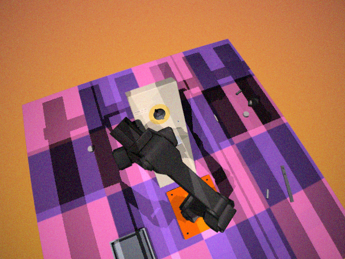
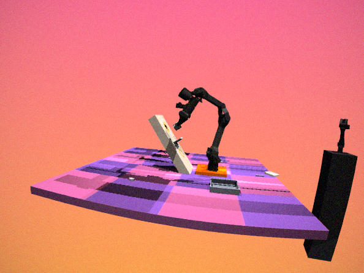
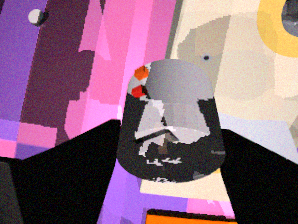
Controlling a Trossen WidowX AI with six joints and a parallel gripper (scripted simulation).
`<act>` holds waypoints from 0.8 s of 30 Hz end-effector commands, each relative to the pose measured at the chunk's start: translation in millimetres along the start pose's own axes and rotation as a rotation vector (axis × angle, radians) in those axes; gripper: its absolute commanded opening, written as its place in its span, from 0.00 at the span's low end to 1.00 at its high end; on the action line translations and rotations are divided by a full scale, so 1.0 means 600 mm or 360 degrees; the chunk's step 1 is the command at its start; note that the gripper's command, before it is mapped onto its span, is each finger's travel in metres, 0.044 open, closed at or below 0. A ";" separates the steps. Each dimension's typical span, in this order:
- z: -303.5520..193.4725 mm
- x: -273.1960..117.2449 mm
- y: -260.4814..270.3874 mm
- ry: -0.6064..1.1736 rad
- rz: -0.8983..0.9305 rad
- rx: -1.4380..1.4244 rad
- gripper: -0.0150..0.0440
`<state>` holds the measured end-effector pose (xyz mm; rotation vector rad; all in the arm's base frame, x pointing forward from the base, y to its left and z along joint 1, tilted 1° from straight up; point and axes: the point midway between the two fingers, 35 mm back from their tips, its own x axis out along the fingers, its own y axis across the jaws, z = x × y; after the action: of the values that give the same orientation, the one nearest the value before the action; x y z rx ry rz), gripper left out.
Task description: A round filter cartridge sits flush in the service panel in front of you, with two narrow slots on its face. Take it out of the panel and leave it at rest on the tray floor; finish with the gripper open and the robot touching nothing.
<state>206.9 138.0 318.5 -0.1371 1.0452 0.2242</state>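
My gripper [image 2: 177, 125] [image 3: 169, 133] is shut on the round filter cartridge [image 3: 180, 80], a grey cylinder with orange and red marks at its upper left and a thin dark slot lower down. It is held in the air, clear of the cream service panel [image 1: 142, 100] [image 2: 170, 148] [image 3: 240, 92], which leans back. A yellow ring [image 1: 151, 115] [image 3: 266, 27] surrounds a dark round opening [image 1: 160, 114] in the panel. The grey tray [image 1: 125, 249] [image 2: 225, 190] is away from the gripper, on the table, with no cartridge seen in it. The arm hides the fingertips in the top view.
A dark lever [image 2: 178, 141] sticks out from the panel. The arm stands on an orange base plate [image 1: 178, 203] [image 2: 200, 173]. A flat bar [image 1: 287, 183] and several small grey pieces lie on the table. A black pedestal [image 2: 335, 199] stands beside the table.
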 end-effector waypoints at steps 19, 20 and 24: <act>-0.090 -0.006 0.164 -0.0015 0.0495 -0.0851 0.25; -0.096 -0.007 0.171 -0.0015 0.0519 -0.0891 0.25; -0.121 -0.012 0.197 -0.0018 0.0614 -0.1050 0.25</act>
<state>123.9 229.3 289.6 -0.4967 0.9673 0.8509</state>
